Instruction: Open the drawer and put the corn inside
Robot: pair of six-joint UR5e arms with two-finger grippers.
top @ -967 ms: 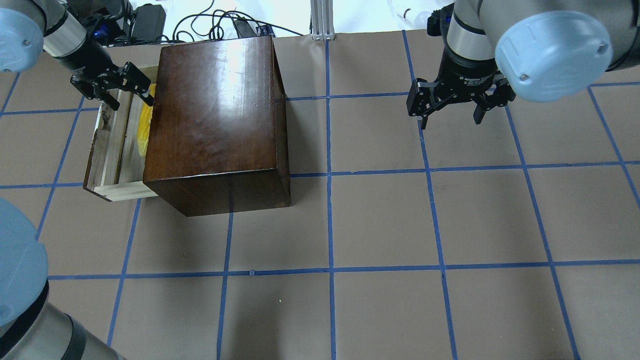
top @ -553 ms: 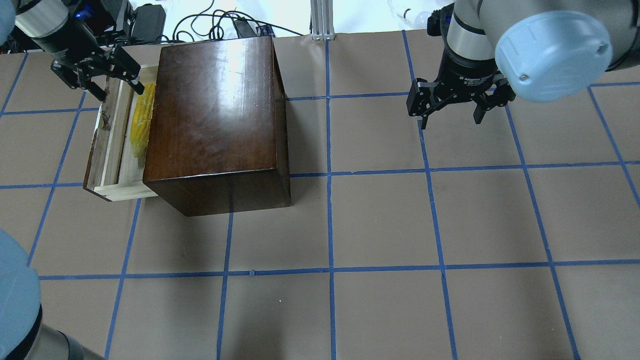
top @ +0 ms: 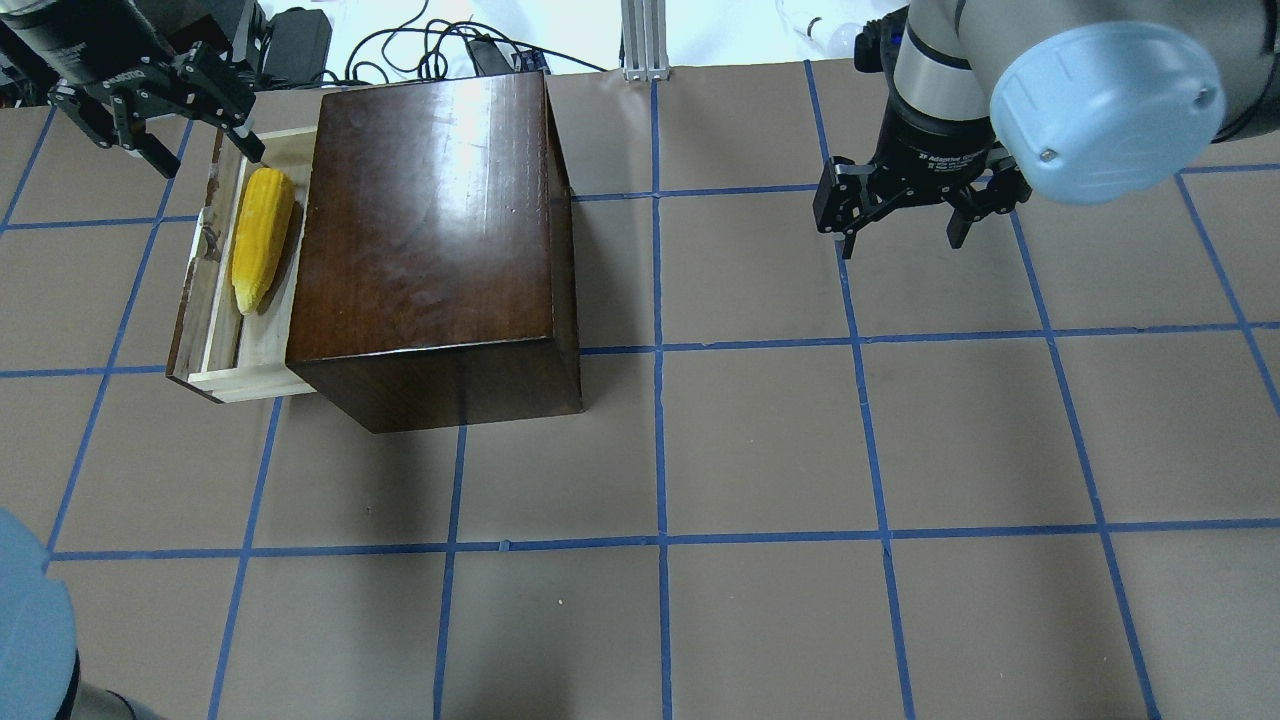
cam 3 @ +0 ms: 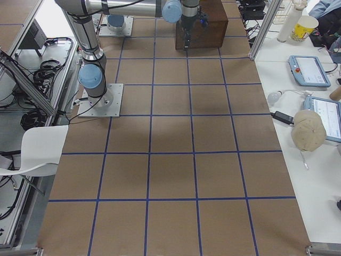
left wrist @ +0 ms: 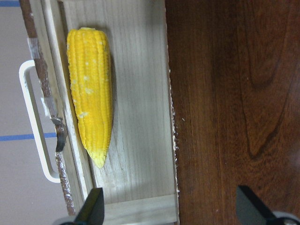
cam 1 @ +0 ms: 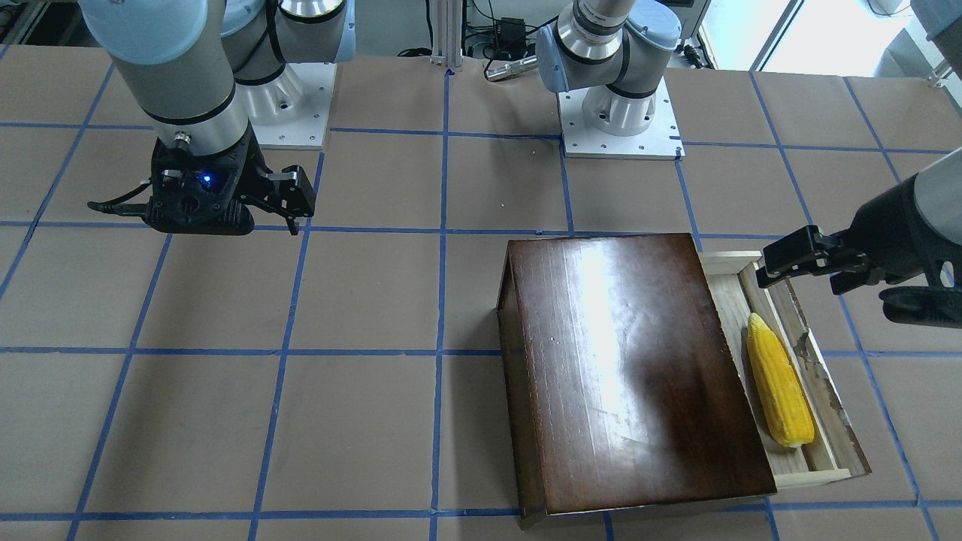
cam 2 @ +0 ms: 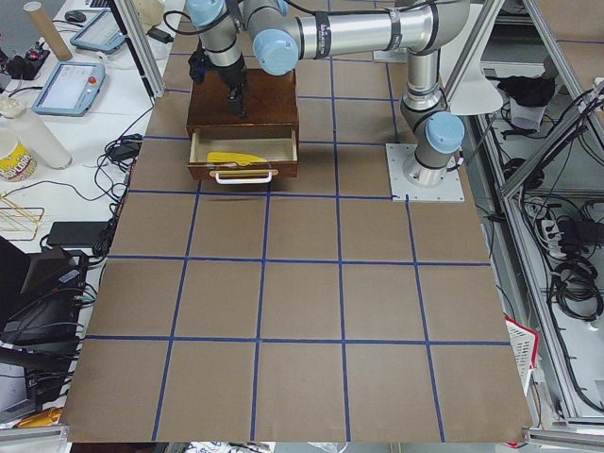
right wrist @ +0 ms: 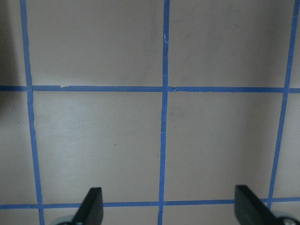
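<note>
**Item: corn** (top: 262, 240). One yellow cob lying flat on the floor of the drawer (top: 243, 384), lengthwise, close along the drawer's front wall. Its tapered tip points toward the robot's side and its blunt end away from it. Nothing grips it.

**Drawer.** A pale wood tray with a dark, worn front panel and a white handle (left wrist: 32, 125). It is pulled out from the side of the box on the robot's left, and the cob lies in its uncovered part.

**Box** (top: 430, 230). Glossy dark-brown wood, standing on the desk (top: 760, 450), which is brown and marked with a grid of blue tape.

**Left claw** (top: 208, 158). Spread wide and empty, raised above the far end of the drawer, clear of the cob. In its wrist view the two fingertips frame the drawer's end wall and the box's edge.

**Right claw** (top: 902, 240). Spread wide and empty, hanging over bare desk well apart from the box. Its wrist view shows only tape lines.
</note>
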